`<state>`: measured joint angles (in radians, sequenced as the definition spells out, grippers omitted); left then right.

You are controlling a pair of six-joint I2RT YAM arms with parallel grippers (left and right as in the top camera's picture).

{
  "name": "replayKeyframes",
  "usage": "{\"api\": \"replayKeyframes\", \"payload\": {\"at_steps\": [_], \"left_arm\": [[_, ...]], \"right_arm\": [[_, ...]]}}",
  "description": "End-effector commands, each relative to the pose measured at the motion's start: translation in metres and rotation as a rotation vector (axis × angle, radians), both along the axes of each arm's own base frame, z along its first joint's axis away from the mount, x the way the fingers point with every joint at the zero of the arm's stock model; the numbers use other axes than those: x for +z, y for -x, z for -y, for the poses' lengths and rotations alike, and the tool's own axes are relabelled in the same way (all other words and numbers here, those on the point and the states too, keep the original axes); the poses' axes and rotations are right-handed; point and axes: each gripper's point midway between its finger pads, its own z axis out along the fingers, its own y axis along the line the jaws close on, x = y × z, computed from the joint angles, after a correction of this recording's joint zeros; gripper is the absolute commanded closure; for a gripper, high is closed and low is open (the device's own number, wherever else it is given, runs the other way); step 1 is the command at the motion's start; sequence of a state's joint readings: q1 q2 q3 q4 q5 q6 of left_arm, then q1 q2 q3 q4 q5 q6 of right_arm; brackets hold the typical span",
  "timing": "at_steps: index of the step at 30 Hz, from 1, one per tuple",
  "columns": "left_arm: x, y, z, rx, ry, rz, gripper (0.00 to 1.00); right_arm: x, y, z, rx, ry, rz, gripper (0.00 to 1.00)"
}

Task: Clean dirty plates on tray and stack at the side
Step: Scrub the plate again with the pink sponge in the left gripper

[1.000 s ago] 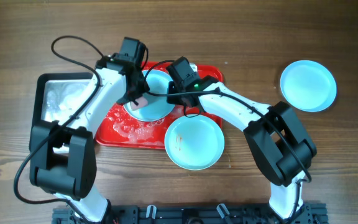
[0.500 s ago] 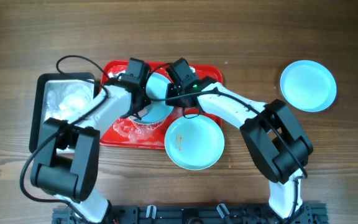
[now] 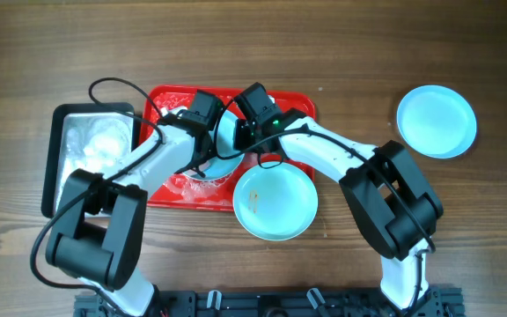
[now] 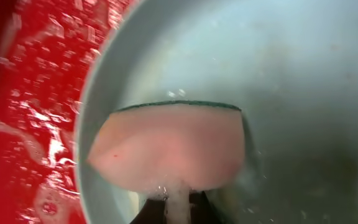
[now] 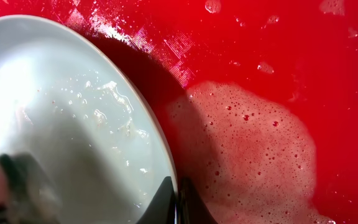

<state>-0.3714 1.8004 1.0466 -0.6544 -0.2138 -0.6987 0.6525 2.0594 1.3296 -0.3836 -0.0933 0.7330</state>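
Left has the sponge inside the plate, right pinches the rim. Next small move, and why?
Probably drag the sponge across the inner face of the plate, toward the rim that the right gripper clamps. The left gripper presses the sponge on one patch only, and only a few bubbles dot the face beside it, above the red tray.

From above, one camera looks straight down on the wooden table, far enough back to take in both arms, the whole red tray and the plate at its middle. The left wrist camera sits very close, staring into that plate, with a pink sponge filling the centre and tray at the left. The right wrist camera, just as close, faces down past the plate's rim onto the foamy tray. All three views share this plate and tray.
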Motion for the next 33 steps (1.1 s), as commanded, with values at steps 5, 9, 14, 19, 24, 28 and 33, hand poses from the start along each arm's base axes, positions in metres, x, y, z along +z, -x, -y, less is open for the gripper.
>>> {"api": "replayKeyframes", "payload": {"at_steps": [5, 9, 14, 19, 24, 28, 33], "left_arm": [[-0.015, 0.019, 0.021, -0.069, 0.105, -0.090, 0.96], [-0.014, 0.015, -0.014, 0.000, -0.081, -0.043, 0.96], [-0.014, 0.016, -0.028, 0.031, -0.152, -0.023, 0.96], [-0.024, 0.031, 0.022, -0.110, 0.121, -0.135, 0.96], [-0.022, 0.043, 0.053, -0.174, 0.293, -0.193, 0.96], [-0.023, 0.037, 0.036, -0.139, 0.203, -0.167, 0.96], [-0.018, 0.027, -0.023, 0.073, -0.106, -0.068, 0.96]], "right_arm": [[-0.006, 0.000, -0.002, 0.001, -0.010, -0.009, 0.96], [-0.006, 0.000, -0.002, 0.001, -0.010, -0.009, 0.96], [-0.006, 0.000, -0.002, 0.002, -0.010, -0.009, 0.96], [-0.005, 0.001, -0.004, 0.011, -0.023, -0.014, 0.96], [-0.003, 0.000, -0.007, 0.016, -0.037, -0.010, 0.96], [-0.003, 0.000, -0.007, 0.016, -0.037, -0.010, 0.96], [-0.004, 0.000, -0.007, 0.016, -0.037, -0.010, 0.96]]}}
